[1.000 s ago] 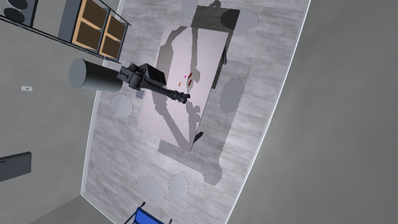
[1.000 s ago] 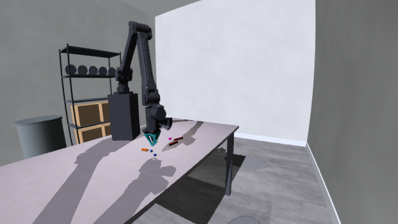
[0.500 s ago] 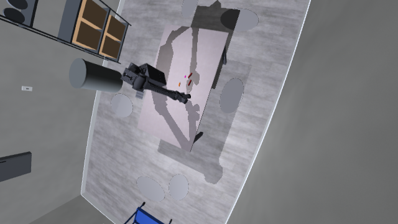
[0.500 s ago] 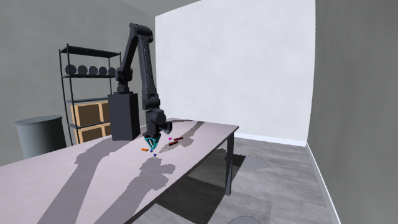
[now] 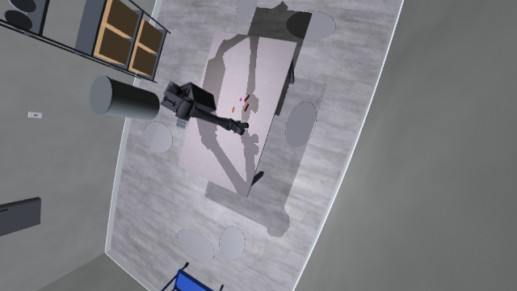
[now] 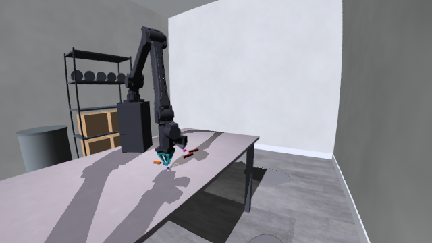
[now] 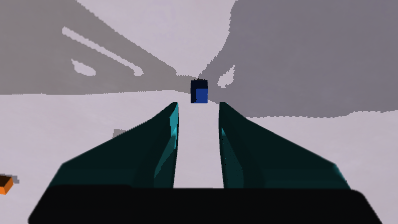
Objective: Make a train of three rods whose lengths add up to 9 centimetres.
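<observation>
My gripper (image 6: 167, 164) (image 7: 198, 111) points down low over the table, its turquoise fingers parted by a narrow gap with nothing between them. A small blue rod (image 6: 168, 168) (image 7: 199, 91) lies in line with that gap, just beyond the fingertips in the wrist view. No second blue rod can be made out; the left finger hides part of the table. An orange rod (image 5: 233, 109) (image 6: 156, 163) (image 7: 5, 186) lies off to the left in the wrist view. A magenta rod (image 5: 241, 99) (image 6: 184, 150) lies near two red rods, one red rod (image 5: 246, 98) (image 6: 194, 150) and another red rod (image 5: 246, 107) (image 6: 188, 155).
The table (image 5: 275, 61) (image 6: 219, 152) carries the rods near its middle. The arm's dark pedestal (image 5: 203, 97) (image 6: 133, 128) stands at the table's long side. Shadows of the arm cross the table and darken the area around the blue rod and the red rods.
</observation>
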Tool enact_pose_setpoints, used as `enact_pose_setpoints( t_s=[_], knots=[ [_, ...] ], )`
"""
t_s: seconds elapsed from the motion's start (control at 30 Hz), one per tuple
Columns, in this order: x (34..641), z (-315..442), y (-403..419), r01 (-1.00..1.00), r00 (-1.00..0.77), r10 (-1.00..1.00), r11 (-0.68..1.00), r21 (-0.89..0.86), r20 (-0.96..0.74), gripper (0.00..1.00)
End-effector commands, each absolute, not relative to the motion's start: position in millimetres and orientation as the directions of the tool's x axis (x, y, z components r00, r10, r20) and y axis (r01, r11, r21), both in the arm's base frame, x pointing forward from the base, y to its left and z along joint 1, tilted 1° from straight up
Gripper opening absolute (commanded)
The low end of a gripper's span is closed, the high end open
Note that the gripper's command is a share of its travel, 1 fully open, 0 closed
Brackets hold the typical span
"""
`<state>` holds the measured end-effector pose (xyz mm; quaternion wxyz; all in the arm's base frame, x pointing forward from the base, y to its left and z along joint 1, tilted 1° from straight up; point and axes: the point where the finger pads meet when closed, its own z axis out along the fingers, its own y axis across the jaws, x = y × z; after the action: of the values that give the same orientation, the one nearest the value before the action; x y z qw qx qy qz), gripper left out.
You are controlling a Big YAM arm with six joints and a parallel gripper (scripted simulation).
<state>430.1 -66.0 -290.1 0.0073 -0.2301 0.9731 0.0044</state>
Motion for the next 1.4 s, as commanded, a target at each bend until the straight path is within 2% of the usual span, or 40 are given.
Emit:
enact_pose_setpoints(
  t_s=[0.0, 1.37],
  knots=[
    [445.7, -292.3, -63.1, -0.464, -0.885, -0.464, 0.886, -0.011, -0.044, 0.23],
    [445.7, -295.7, -63.0, -0.464, -0.885, -0.464, 0.886, -0.01, -0.043, 0.23]
  ],
)
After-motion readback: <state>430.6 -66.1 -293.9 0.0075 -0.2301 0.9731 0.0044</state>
